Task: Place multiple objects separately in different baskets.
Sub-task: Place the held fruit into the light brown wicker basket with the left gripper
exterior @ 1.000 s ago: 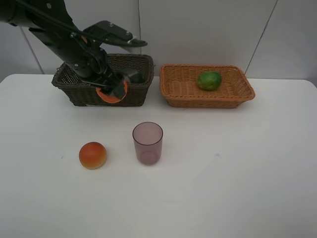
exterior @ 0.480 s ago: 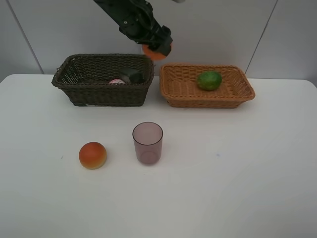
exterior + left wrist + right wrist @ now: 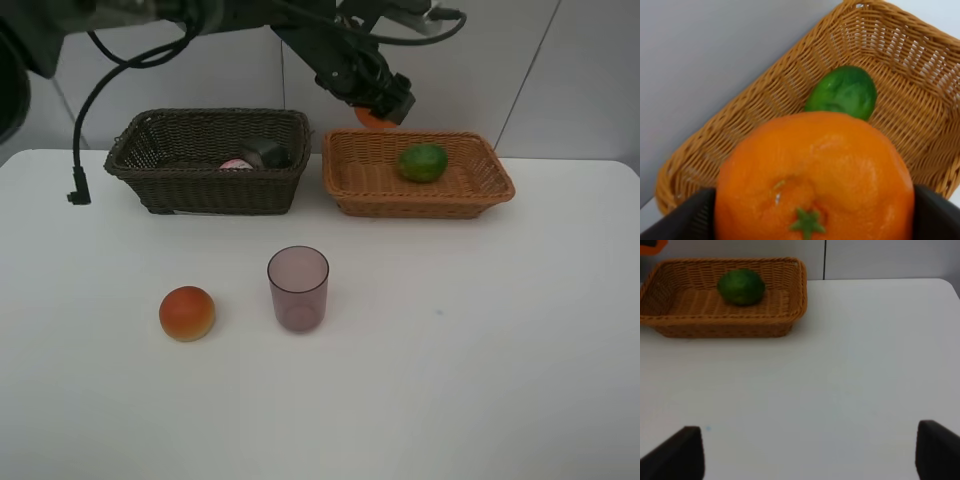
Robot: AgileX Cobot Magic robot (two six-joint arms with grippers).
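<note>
Tangerine [image 3: 815, 170] pinched in left gripper [image 3: 384, 104], hanging above the rear left corner of the tan wicker basket [image 3: 350, 190]. Green fruit [image 3: 423, 162] lies inside it. Dark brown basket [image 3: 200, 192] holds pink bottle [image 3: 236, 164] and pump bottle [image 3: 265, 153]. Right gripper [image 3: 810, 455] spread wide, holding nothing, over the table [image 3: 480, 330]. Purple cup [image 3: 298, 288] and red-orange fruit [image 3: 187, 312] sit on the table, apart.

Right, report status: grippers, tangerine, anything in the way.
Left gripper shut on tangerine, high by tan basket rear-left rim. Right gripper open, empty. Green fruit in that basket, right of drop spot.
</note>
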